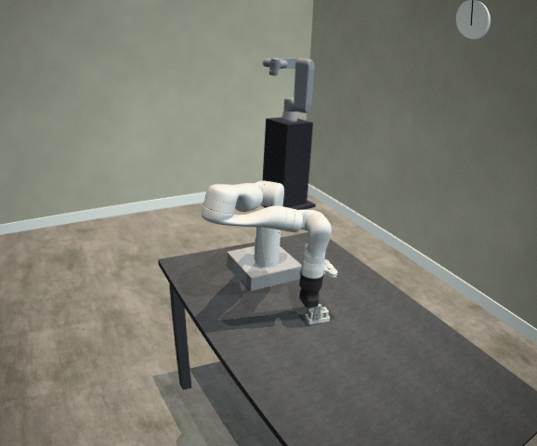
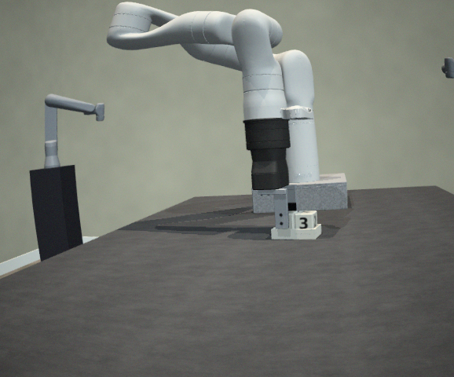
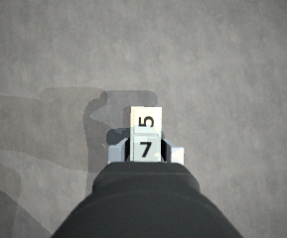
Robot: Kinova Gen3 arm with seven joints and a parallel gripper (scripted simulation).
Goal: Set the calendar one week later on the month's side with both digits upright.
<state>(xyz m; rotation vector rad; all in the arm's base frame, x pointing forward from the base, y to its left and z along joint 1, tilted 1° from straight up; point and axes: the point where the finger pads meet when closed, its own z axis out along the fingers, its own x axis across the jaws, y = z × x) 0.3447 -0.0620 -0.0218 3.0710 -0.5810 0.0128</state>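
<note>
The pale tray (image 1: 318, 321) (image 2: 296, 234) lies flat on the table with two white cubes side by side in it. The right cube (image 2: 305, 221) (image 3: 146, 118) shows an upright 3 toward the exterior camera and a 5 on top, turned sideways in the wrist view. The left cube (image 3: 146, 149) shows a 7 on top; its front face is mostly hidden by a finger in the exterior view. My gripper (image 3: 145, 146) is open and low around the left cube, one finger before its front and one behind, with dark gaps beside it in the wrist view. The month's name cannot be made out.
The robot's grey base block (image 1: 273, 276) (image 2: 320, 196) stands behind the tray on the dark table (image 1: 355, 364) (image 2: 219, 304). Other arms on black pedestals (image 1: 285, 158) (image 2: 56, 210) stand away from the table.
</note>
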